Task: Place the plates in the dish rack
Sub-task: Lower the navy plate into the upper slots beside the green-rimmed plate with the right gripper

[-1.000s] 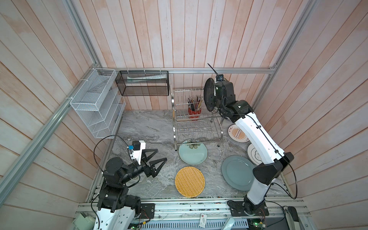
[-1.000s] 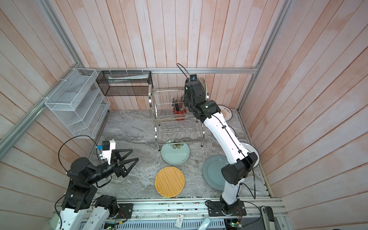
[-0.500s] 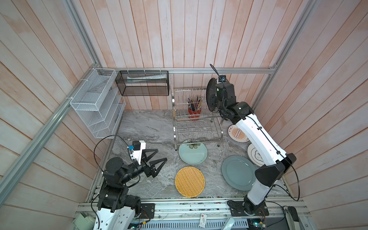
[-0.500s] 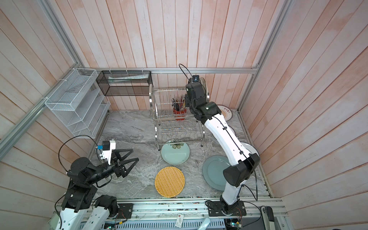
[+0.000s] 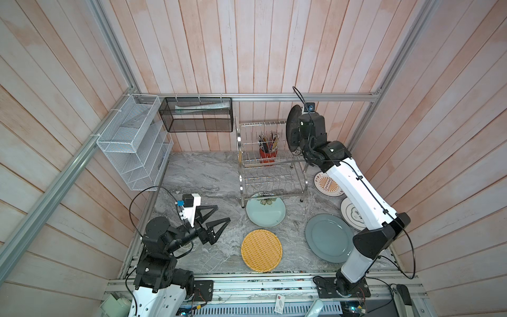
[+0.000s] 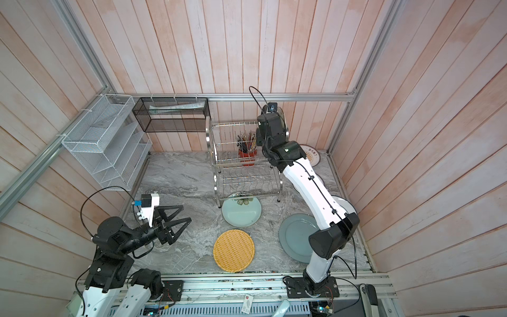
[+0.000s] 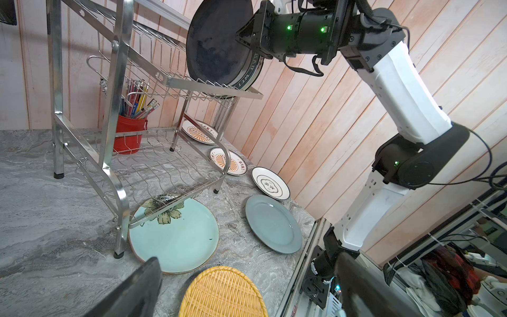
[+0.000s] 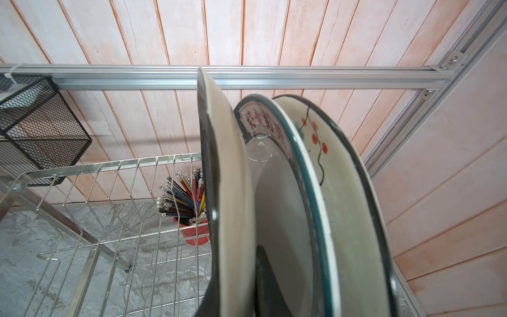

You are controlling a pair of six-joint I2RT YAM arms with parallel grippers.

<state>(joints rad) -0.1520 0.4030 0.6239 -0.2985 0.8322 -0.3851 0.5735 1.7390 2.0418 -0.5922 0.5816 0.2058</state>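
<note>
The right pincer (image 7: 246,37) is clamped on the rim of the black plate (image 7: 216,41). It holds the plate upright on edge over the upper tier of the dish rack (image 7: 115,109), at the rack's end nearest the right arm. The plate's lower edge dips behind that tier's front rail, so I cannot tell whether it sits between the prongs. In a top view the right wrist (image 6: 270,129) covers nearly all of that plate and the pincer's tips. The right arm also cuts off part of a sunburst plate (image 5: 327,185) and an emblem plate (image 5: 354,215), both flat on the worktop (image 5: 203,175) beside the rack. A mint flowered plate (image 5: 265,214) lies partly under the rack's lower tier at its front.

Over the last second the black plate has edged slightly toward that same end of the rack. The left arm and the plates on the worktop lie as before.

Only the right wrist view shows two plates already standing in the rack just behind the black one: a green-rimmed plate (image 8: 274,129) with red lettering and a berry-print plate (image 8: 318,140). The left wrist view shows a second sunburst plate (image 7: 200,131) by the rack's back leg.

The left pincer (image 5: 223,213) stands wide apart and empty, well clear of the rack's front. A yellow woven plate (image 5: 261,249) and a grey-blue plate (image 5: 327,238) lie flat in front of the rack.
</note>
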